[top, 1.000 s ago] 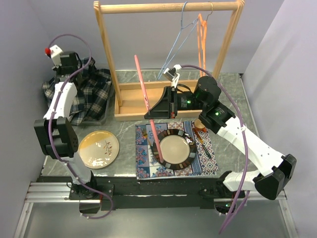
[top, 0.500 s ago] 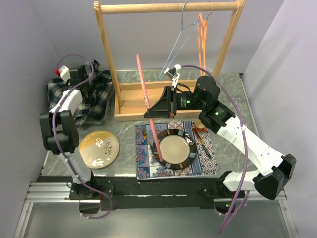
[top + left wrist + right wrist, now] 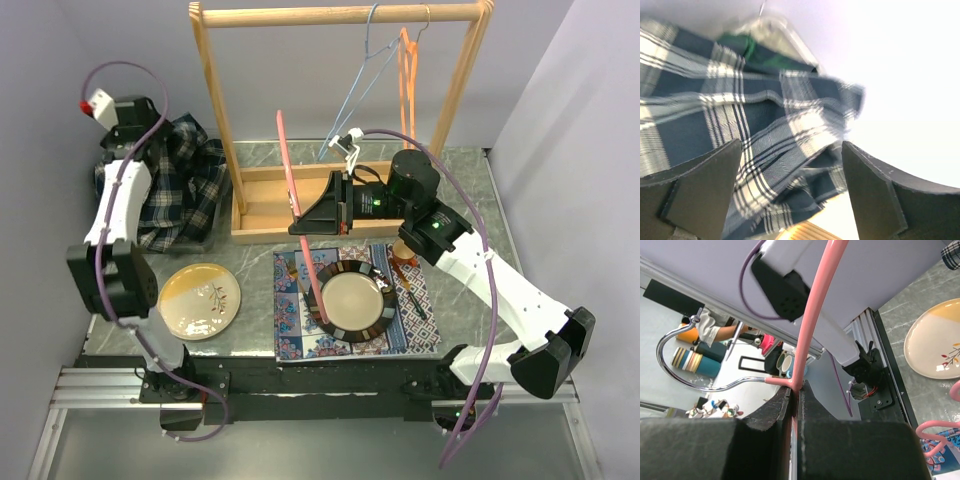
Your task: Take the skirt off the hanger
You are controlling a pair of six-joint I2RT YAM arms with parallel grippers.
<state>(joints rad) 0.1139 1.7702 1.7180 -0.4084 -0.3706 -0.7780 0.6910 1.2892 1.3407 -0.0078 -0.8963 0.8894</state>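
From the top view, we are seeing the skirt (image 3: 175,185) lying in a crumpled heap at the far left of the surface (image 3: 460,180), right beside the wooden rack (image 3: 215,110). It seems to be resting in a shallow tray, though we cannot tell for sure. The left arm (image 3: 115,205) is reaching over it, while the right fingers (image 3: 322,210) are clamping the bare pink hanger (image 3: 290,170) in front of the rack, its lower end sitting near the dark plate (image 3: 352,300) on the placemat (image 3: 300,340). A blue wire hanger (image 3: 355,90) and an orange hanger (image 3: 408,60) are dangling from the rail, both empty. In the left wrist view, the left fingers (image 3: 700,190) are standing wide apart with nothing between them, and the skirt is lying loose below, touching neither one as far as we can tell. In the right wrist view, the right fingers are pressing tightly together on the pink hanger just beside the point where its metal hook (image 3: 675,365) is branching off, and no fabric is clinging to any part showing there. We are judging the main job done, since skirt and hanger are lying apart. What is remaining, in our reading, is only tidying: lifting the left arm clear and putting the pink hanger down or back on the rail.
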